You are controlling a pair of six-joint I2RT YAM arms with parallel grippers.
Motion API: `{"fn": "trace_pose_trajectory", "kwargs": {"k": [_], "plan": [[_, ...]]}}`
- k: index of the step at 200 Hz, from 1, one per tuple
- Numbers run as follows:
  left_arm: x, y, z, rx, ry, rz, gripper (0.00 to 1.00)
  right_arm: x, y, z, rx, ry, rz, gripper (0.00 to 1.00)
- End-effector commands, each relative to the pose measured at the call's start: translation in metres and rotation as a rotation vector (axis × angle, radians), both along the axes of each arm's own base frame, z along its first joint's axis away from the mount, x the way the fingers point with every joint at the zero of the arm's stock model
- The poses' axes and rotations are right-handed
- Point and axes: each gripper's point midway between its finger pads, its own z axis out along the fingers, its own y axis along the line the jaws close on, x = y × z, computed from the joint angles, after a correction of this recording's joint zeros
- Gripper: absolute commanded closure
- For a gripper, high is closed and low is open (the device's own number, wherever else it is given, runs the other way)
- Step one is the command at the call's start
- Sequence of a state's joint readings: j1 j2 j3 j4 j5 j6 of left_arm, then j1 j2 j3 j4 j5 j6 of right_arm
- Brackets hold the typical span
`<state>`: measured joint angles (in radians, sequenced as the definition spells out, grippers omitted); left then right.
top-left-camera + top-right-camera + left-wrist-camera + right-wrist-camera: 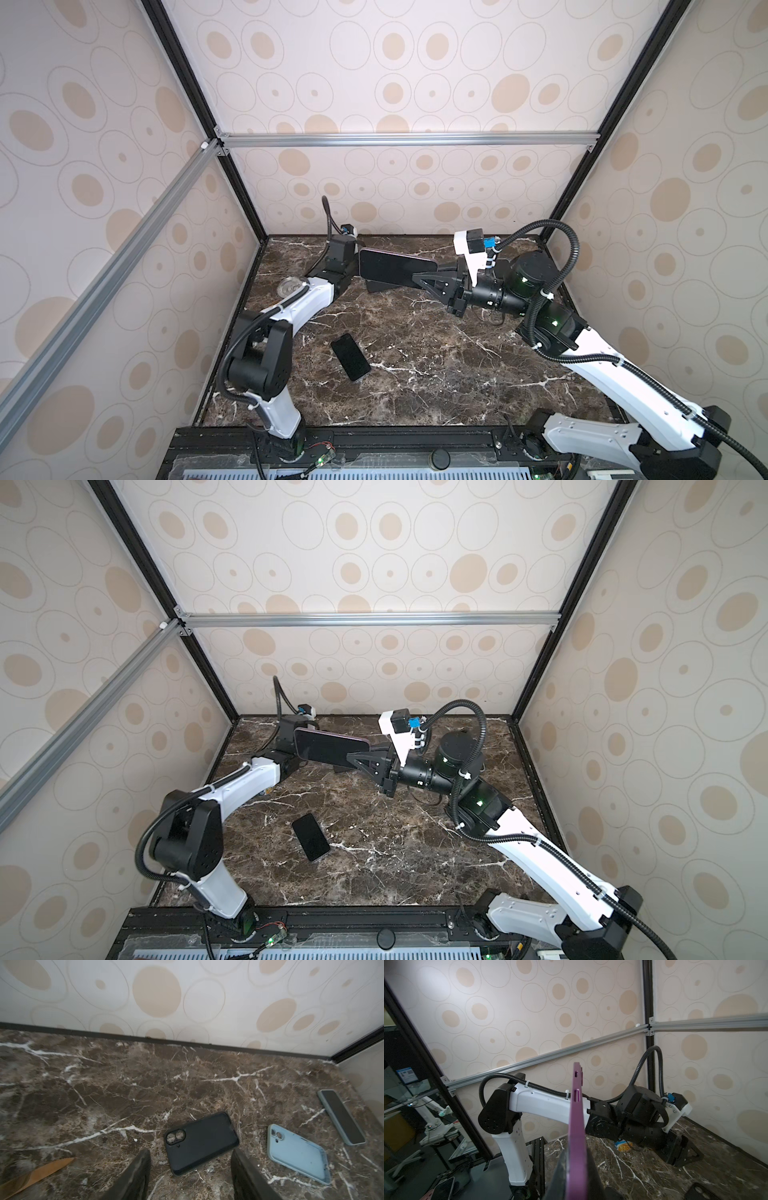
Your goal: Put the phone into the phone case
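**Purple-edged phone point(395, 268) aloft, black case point(201, 1142) on counter point(436, 374)**

Rear left: left end effector point(191, 1152) w/ jaws spread, fingers point(137, 1172) well above counter, short of black case; pale blue case point(297, 1153) beside. Front left: dark phone point(350, 362) flat, long axis diag. Ctr, mid-air: purple-edged phone, screen facing front, long axis left–right, right end clamped tight in right end effector point(415, 277).

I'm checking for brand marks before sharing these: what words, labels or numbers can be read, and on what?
Nothing here is readable.
Blue notice: print too blurred.
Small blue-and-orange packet: print too blurred.
Black case, light blue case, purple case: no marks visible.
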<state>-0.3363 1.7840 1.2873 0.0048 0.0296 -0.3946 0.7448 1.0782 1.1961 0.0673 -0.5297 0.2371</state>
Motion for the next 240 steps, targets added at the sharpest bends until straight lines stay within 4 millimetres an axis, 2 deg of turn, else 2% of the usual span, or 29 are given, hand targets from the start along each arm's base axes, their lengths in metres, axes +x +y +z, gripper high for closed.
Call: {"fn": "trace_pose_trajectory", "kwargs": {"k": [1,27,71,123,178,240], "plan": [[0.011,-0.002,-0.034,0.053,0.119,0.023,0.40,0.002,-0.023,0.008,-0.034,-0.096,-0.124,1.00],[0.014,-0.018,-0.065,0.056,0.194,0.012,0.40,-0.006,-0.036,-0.001,-0.076,-0.111,-0.153,1.00],[0.014,-0.045,-0.108,0.145,0.272,-0.034,0.39,-0.007,-0.052,-0.016,-0.124,-0.112,-0.217,1.00],[0.016,-0.079,-0.121,0.180,0.287,-0.163,0.61,-0.015,-0.064,-0.022,-0.136,-0.112,-0.238,1.00],[0.005,-0.105,-0.137,0.118,0.320,-0.321,0.62,-0.023,-0.077,-0.020,-0.125,-0.102,-0.268,1.00],[-0.018,-0.115,-0.141,0.089,0.334,-0.443,0.61,-0.029,-0.088,-0.016,-0.102,-0.103,-0.292,1.00]]}}
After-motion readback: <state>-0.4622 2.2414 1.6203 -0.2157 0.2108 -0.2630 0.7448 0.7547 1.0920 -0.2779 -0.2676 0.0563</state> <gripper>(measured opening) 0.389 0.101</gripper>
